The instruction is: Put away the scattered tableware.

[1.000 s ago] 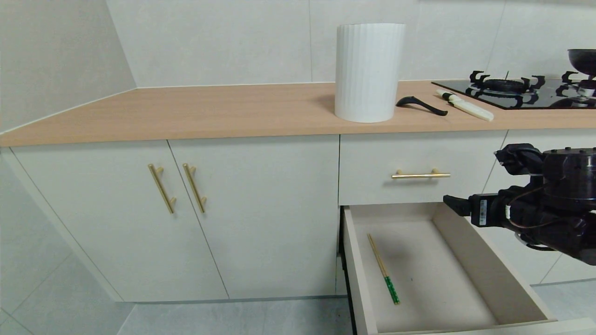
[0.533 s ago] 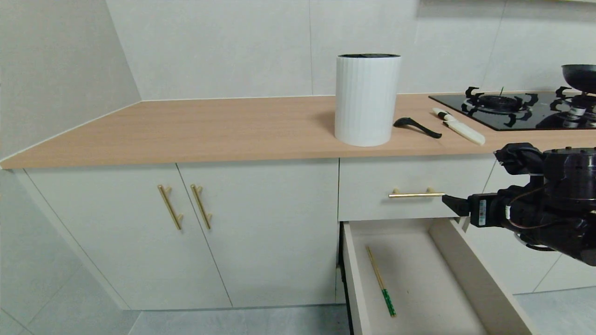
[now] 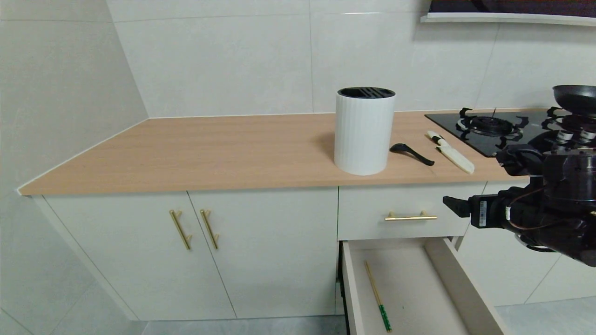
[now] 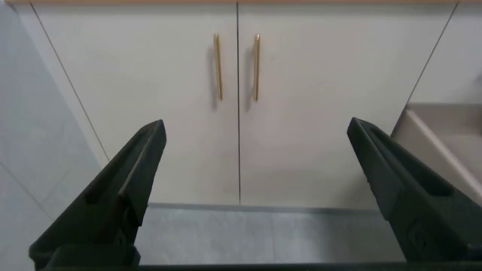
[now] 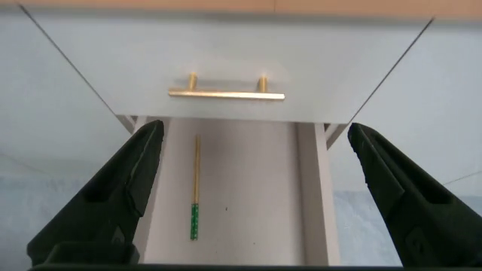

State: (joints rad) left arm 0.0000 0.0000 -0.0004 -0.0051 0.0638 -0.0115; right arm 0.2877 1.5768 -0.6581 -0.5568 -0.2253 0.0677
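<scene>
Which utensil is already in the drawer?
The green-tipped chopsticks, lying in the open lower drawer; the black spoon and pale knife lie on the countertop.

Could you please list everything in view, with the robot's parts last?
countertop: one, light wood, above the cabinets
holder: one, white ribbed, upright on the countertop
spoon: one, black, on the countertop right of the holder
knife: one, cream, right of the spoon
hob: one, black, at the countertop's right end
pan: one, black, on the hob
cabinet doors: two, white, gold handles
upper drawer: one, white, closed
lower drawer: one, white, open
chopsticks: wood, green tips, in the lower drawer; count unclear
left gripper: black, open, facing the cabinet doors
right gripper: black, open, facing the drawers
</scene>
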